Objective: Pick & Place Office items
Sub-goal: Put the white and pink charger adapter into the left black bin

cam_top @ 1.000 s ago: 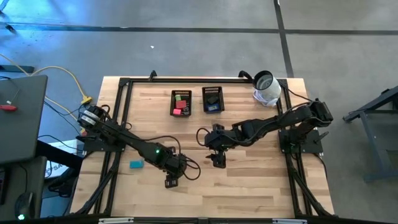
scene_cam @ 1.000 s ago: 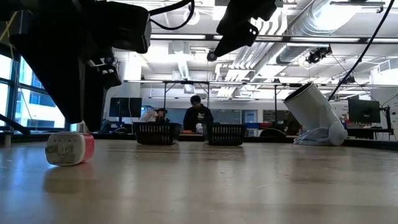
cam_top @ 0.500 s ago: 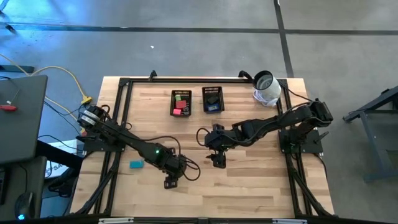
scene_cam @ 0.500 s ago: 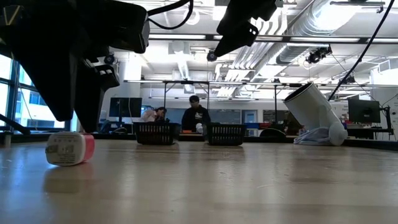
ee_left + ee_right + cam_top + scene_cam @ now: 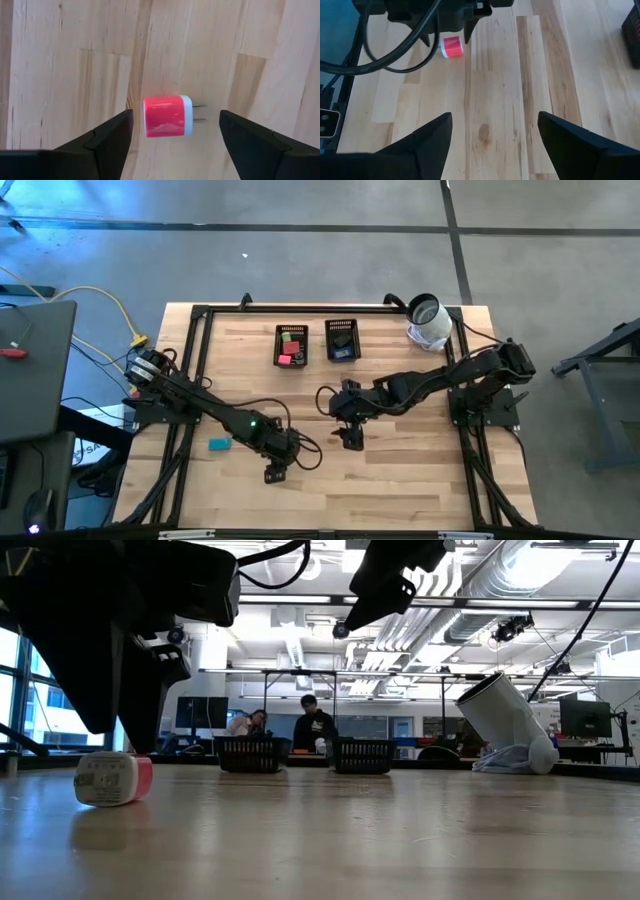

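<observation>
Fingers of the left gripper (image 5: 172,131) stand spread wide, one on each side of a red charger plug (image 5: 167,116) that lies on its side on the wooden table (image 5: 60,75), its white end and two metal prongs pointing away from the red body; neither finger touches it. In the high view this left gripper (image 5: 273,470) sits low over the table's front middle, and the plug is hidden beneath it there. In the low view the same plug (image 5: 112,779) rests on the tabletop under the dark arm. A teal piece (image 5: 219,444) lies on the boards near the plug, toward the table's left edge. The right gripper (image 5: 492,131) also has its fingers apart and holds nothing; it hovers over bare boards near the plug, toward the table's middle (image 5: 351,438). Well beyond the plug, at the far edge, stand two mesh trays: the left tray (image 5: 291,346) holds green, red and pink pieces, the right tray (image 5: 343,340) black and blue ones. A white cylinder (image 5: 428,321) lies at the far right corner.
</observation>
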Robot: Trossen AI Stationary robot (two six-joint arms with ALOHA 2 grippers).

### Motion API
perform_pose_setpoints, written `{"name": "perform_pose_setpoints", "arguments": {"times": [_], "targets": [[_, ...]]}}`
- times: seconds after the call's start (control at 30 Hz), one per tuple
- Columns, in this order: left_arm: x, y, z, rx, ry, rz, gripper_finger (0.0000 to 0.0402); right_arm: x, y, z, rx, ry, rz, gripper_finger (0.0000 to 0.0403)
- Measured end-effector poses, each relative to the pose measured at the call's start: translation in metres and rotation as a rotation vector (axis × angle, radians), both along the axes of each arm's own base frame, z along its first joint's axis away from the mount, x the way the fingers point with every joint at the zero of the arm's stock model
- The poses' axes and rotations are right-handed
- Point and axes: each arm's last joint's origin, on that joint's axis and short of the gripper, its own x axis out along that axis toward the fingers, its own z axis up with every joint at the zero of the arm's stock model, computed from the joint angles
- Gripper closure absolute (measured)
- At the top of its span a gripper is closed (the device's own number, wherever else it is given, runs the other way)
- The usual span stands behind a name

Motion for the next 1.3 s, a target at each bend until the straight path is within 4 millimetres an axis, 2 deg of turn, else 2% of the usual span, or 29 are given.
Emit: {"name": "perform_pose_setpoints", "arguments": {"times": [0.17,0.43,0.73,0.87,1.1,1.3], "targets": [[0.0,0.0,0.0,-0.01,0.006,-0.002,0.0114,-0.001,0.003,0.0,-0.003,-0.001,0.011,0.0121],[0.006,0.0,-0.024,-0.014,0.091,-0.002,0.0114,-0.001,0.003,0.0,-0.005,-0.001,0.01,0.0121],[0.008,0.002,-0.025,-0.003,0.084,-0.022,0.0117,-0.001,0.003,0.0,-0.007,-0.001,0.007,0.0121],[0.008,0.003,-0.025,-0.001,0.083,-0.023,0.0147,-0.001,0.003,0.0,-0.008,-0.002,0.007,0.0121],[0.009,0.003,-0.024,0.002,0.068,-0.041,0.0246,-0.001,0.003,0.0,-0.007,-0.002,0.007,0.0121],[0.009,0.003,-0.023,0.001,0.066,-0.041,0.0253,-0.001,0.003,0.0,-0.007,-0.002,0.007,0.0121]]}}
